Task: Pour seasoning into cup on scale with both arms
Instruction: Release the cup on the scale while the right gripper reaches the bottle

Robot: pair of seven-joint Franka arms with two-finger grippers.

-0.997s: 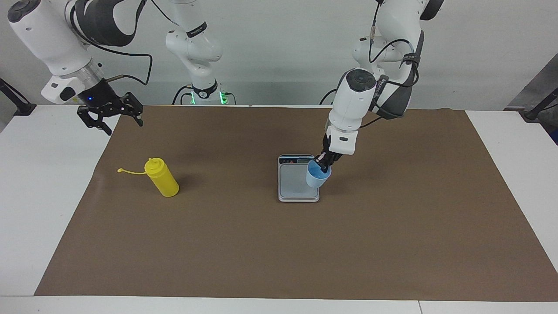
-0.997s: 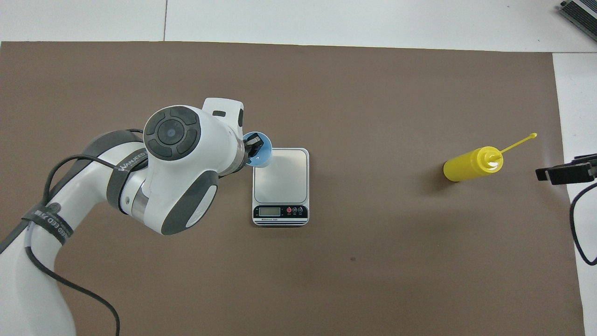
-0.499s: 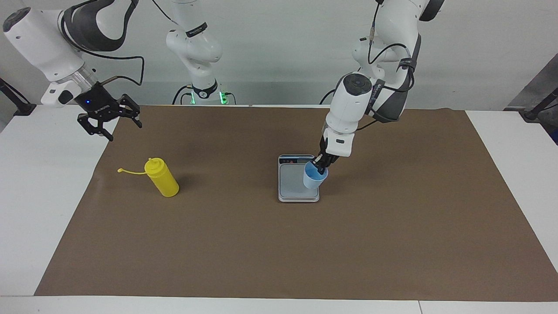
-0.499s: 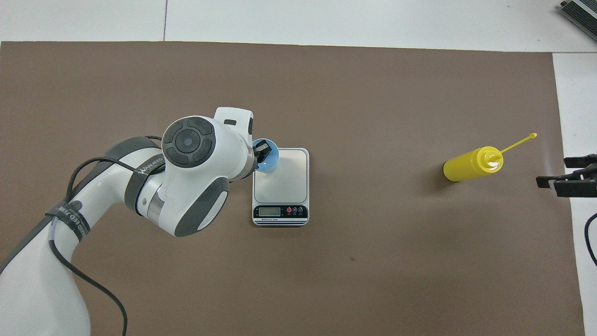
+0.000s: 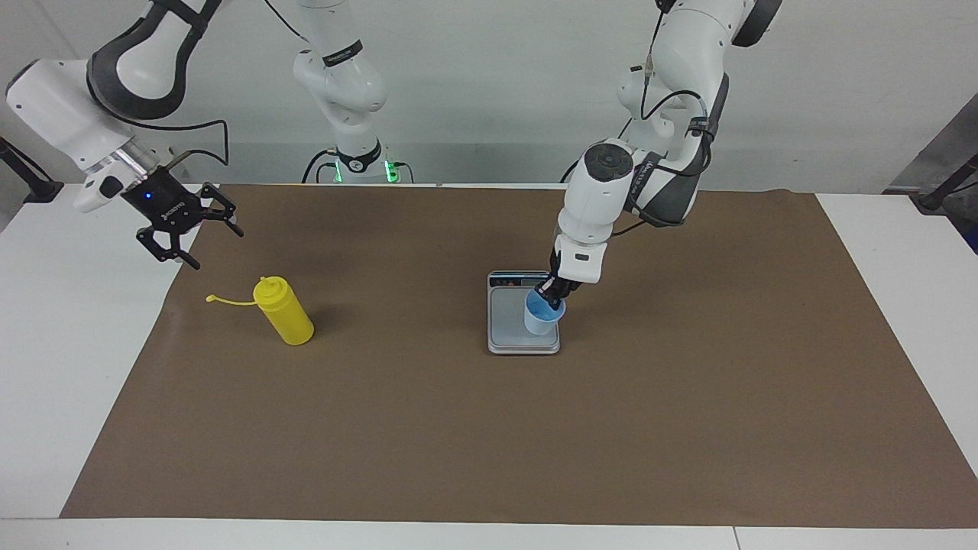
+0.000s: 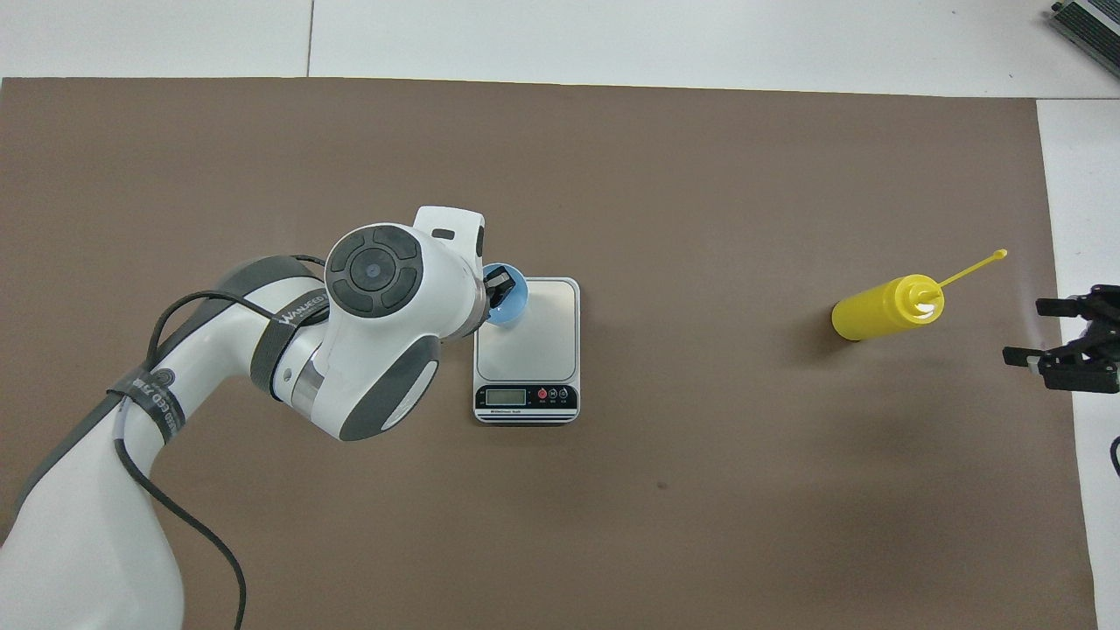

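Small light-blue tapered plastic cup (image 5: 543, 315) gripped at the rim by the left gripper (image 5: 552, 292), fingers closed on it, at the edge of the flat silver-grey digital scale (image 5: 507, 330) toward the left arm's end — whether seated on the plate, not discernible. Bright yellow plastic squeeze bottle (image 5: 283, 310) upright on the brown mat (image 5: 489, 428), toward the right arm's end, well apart from the scale. Right gripper (image 5: 189, 234) raised near it with fingers spread — clearly the nearer arm; bottle axis vertical, probably favouring a sideways approach.

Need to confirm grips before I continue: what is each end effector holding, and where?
Left end effector pinches the cup by its rim, over the scale. Right end effector holds nothing, fingers open.
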